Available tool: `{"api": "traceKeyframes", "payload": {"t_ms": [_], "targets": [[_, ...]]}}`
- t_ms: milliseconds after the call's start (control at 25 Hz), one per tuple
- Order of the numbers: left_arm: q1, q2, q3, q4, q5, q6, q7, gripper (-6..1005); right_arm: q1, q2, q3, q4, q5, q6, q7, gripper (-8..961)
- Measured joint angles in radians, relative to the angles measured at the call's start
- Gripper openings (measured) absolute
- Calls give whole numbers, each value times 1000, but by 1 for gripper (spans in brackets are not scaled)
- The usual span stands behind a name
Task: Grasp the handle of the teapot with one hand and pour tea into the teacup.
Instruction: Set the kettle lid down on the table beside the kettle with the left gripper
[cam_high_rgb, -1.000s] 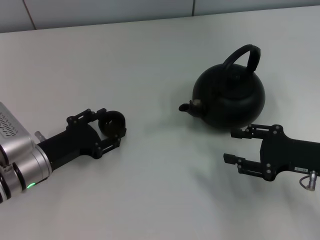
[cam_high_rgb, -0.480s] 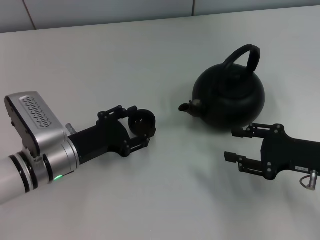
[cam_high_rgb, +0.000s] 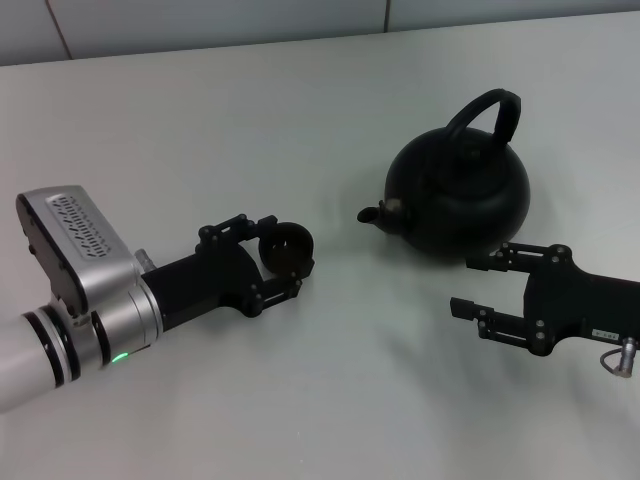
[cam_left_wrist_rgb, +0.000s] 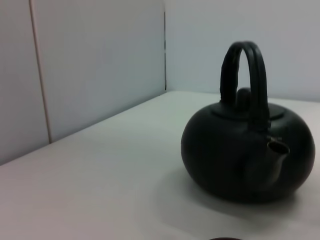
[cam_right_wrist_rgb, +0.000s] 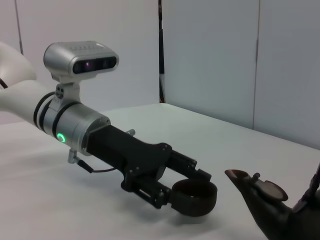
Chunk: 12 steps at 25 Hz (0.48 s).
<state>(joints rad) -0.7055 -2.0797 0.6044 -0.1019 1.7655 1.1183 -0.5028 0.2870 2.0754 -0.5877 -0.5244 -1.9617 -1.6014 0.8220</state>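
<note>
The teapot (cam_high_rgb: 458, 200) stands on the white table (cam_high_rgb: 300, 120), its handle (cam_high_rgb: 487, 112) untouched, spout turned toward the teacup (cam_high_rgb: 282, 250) so little travel is needed to pour; the left pincer (cam_high_rgb: 272, 258), clamped on that cup, has edged it nearer the teapot since a second ago, while the right pincer (cam_high_rgb: 482, 286) waits, fingers apart, just before the pot

A plain white table (cam_high_rgb: 300, 110) lies under everything; the teapot (cam_high_rgb: 460, 195) stands directly on it, upright, spout toward the left side; the teacup (cam_high_rgb: 283, 249) is held up in the left pincer a short way from the teapot, off its spout side
</note>
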Motion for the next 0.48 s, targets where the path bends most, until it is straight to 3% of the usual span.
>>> {"api": "traceKeyframes", "payload": {"t_ms": [480], "targets": [[-12,0,-8,-39,0,-55,50,766,0,0,0,3,0,3,0,589]]}}
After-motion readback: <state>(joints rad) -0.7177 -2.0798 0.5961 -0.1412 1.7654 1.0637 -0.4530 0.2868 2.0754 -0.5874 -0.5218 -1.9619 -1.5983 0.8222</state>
